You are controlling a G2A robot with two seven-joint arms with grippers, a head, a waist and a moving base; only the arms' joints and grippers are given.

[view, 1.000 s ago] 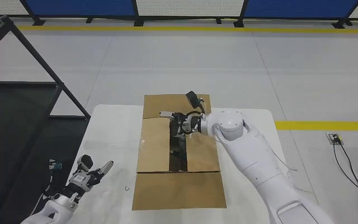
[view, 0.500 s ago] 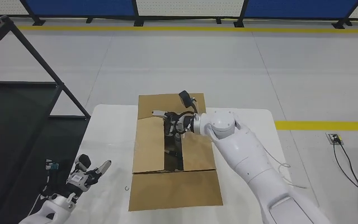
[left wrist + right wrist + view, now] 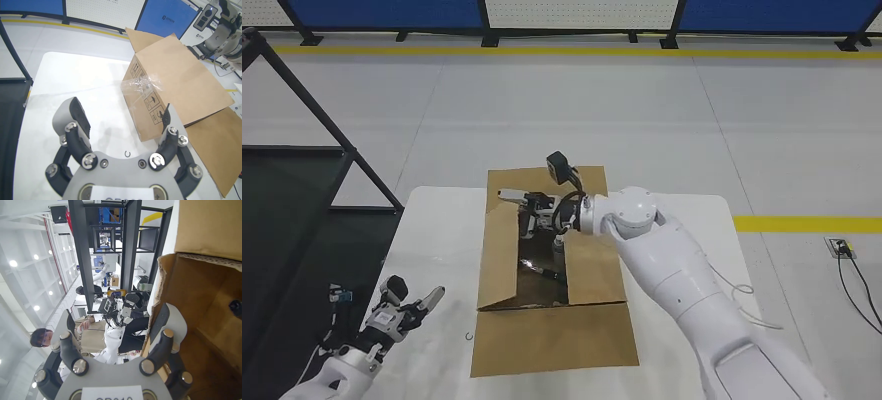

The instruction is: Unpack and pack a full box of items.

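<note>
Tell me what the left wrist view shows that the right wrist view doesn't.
Left wrist only: the cardboard box's printed outer wall, crumpled clear tape on it, a C-shaped ring on the table, the open left gripper. Right wrist only: the box's interior with a dark item inside, the open right gripper astride a flap edge. Both: the box.

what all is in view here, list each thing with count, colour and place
cardboard box: one, brown, mid-table, flaps open
dark item: one, black, inside the box
clear tape: one crumpled strip, on a box corner
small ring: one, dark, on the table by the left gripper
table: one, white
black frame: one, beside the table
left gripper: open, over the table's near corner
right gripper: open, at a raised side flap's edge
</note>
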